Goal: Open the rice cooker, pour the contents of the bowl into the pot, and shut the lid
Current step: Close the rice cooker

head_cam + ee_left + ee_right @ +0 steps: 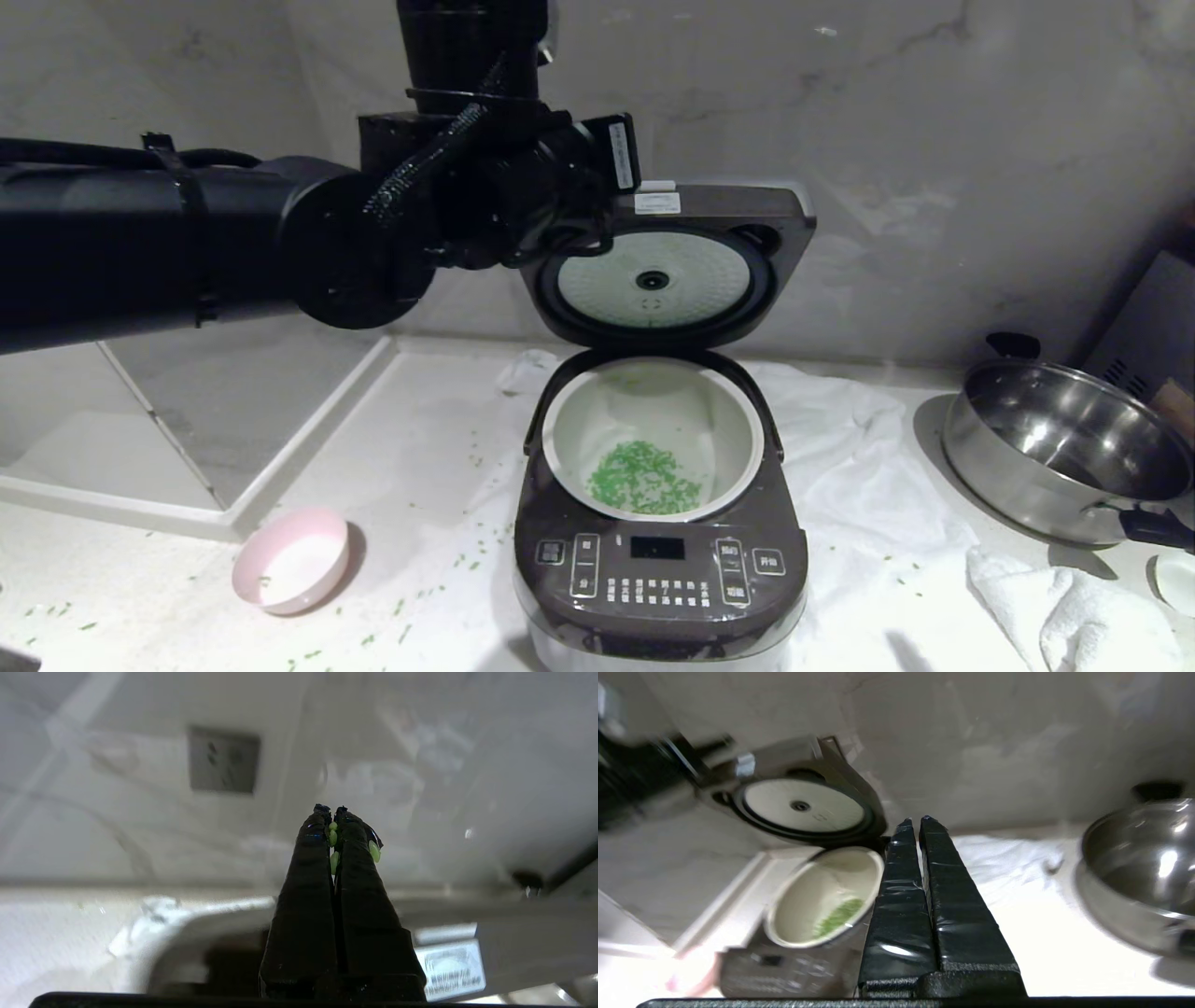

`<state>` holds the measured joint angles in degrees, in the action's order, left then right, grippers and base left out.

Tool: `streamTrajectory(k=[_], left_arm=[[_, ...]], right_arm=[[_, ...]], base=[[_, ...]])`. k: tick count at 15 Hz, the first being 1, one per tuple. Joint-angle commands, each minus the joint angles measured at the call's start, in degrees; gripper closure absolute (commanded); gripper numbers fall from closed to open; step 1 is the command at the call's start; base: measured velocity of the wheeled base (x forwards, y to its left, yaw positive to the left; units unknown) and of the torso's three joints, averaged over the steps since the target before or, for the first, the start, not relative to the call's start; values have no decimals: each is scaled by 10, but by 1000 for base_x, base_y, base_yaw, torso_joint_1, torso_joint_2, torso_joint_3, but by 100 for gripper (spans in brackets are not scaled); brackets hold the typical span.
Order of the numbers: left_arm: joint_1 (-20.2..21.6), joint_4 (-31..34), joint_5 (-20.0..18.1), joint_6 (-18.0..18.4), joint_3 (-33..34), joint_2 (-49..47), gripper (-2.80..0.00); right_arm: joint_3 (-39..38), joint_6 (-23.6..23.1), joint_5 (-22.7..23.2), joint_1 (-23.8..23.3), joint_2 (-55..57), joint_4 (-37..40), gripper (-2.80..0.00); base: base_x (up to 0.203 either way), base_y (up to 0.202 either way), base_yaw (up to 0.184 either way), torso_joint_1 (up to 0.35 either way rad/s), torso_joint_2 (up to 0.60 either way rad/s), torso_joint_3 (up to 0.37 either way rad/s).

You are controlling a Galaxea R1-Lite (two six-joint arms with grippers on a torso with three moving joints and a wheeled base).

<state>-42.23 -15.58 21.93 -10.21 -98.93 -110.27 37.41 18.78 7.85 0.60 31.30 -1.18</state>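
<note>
A: What are you looking at on the surface (429, 439) right now?

B: You've got the rice cooker (659, 569) in the middle, a dark brown-grey rounded-square body with white-labelled buttons and a small dark display on its front panel. Its lid (667, 271) stands raised at the back, the silver-white round inner plate facing you.

A: And inside it?

B: The pot (653, 439) is round and white, seated in the cooker, with the contents (642, 478), small chopped green bits, lying in a loose patch on its bottom toward the front panel. More green bits are scattered on the surface left of the cooker.

A: Where's the bowl?

B: The bowl (292, 558) rests to the left of the cooker, well apart from it, pale pink outside and white inside, tipped a little.

A: The end effectors?

B: Your left end effector (331, 812) is clenched, fingers pressed together with a few green bits stuck between and on them; it is up behind the top of the lid, near the wall. Your right end effector (915, 823) is also clenched on nothing, held level out in front of the cooker and the steel pan (1064, 448). A white cloth (859, 476) lies under and to the right of the cooker.
</note>
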Motion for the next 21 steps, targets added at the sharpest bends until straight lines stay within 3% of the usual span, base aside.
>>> streamTrajectory(k=[1, 4, 10, 16, 21], left_arm=[[-15, 3, 4, 0, 7, -13, 0], [-29, 27, 7, -1, 37, 17, 0], [-58, 26, 5, -4, 139, 97, 0], [-88, 24, 5, -14, 238, 136, 0], [-109, 24, 4, -34, 276, 125, 0]], right_arm=[[20, 16, 1, 0, 59, 0, 0], [68, 37, 3, 0, 132, -2, 0], [261, 45, 1, 15, 305, -25, 0], [288, 64, 3, 169, 447, -29, 0], [299, 71, 9, 261, 553, -55, 0]], base=[[0, 0, 0, 0, 0, 0], [0, 0, 0, 0, 0, 0], [0, 0, 0, 0, 0, 0], [0, 0, 0, 0, 0, 0], [0, 0, 0, 0, 0, 0]])
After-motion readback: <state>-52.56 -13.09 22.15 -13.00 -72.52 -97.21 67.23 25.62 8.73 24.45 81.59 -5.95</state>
